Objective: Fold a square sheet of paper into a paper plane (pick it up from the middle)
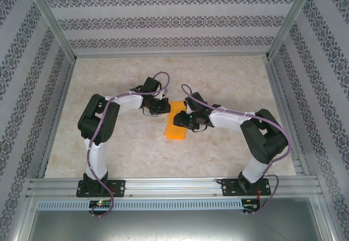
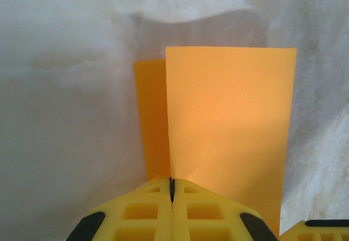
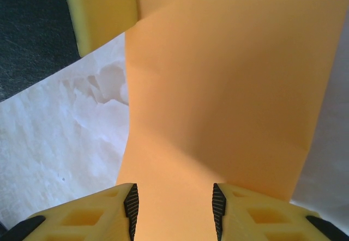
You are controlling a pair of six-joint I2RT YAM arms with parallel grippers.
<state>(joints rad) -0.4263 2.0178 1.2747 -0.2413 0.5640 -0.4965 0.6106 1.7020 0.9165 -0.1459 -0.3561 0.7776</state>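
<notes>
Paper pinched by left gripper — right gripper straddling.

You work over a pale, marbled beige table under soft, even light; walls papered in grey ornamental bands on white close its far, left and right edges; aluminium posts rise from the far corners; a slotted aluminium rail runs along the near edge.
</notes>
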